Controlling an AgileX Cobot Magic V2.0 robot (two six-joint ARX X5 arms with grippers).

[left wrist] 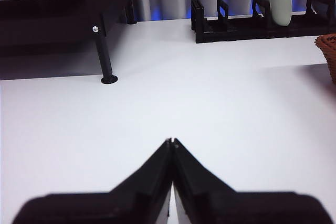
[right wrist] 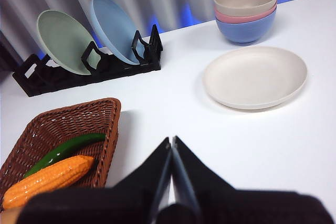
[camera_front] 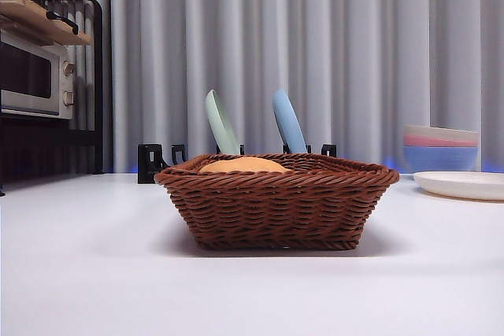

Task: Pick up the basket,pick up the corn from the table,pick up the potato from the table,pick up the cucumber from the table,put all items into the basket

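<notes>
Both arms wait with fingers clenched on nothing, left gripper (left wrist: 171,141) and right gripper (right wrist: 171,139) over bare counter (camera_front: 79,273), beyond which the basket (camera_front: 276,202) holds corn (right wrist: 50,179) and cucumber (right wrist: 63,151), its rim hiding most of a tan-orange mound (camera_front: 244,165).

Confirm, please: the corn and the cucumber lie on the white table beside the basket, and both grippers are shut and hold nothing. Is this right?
Not quite. The corn and the cucumber lie inside the basket, not on the table beside it; the right wrist view shows this. The rest is right: the left gripper and the right gripper have their jaws shut on nothing.
</notes>
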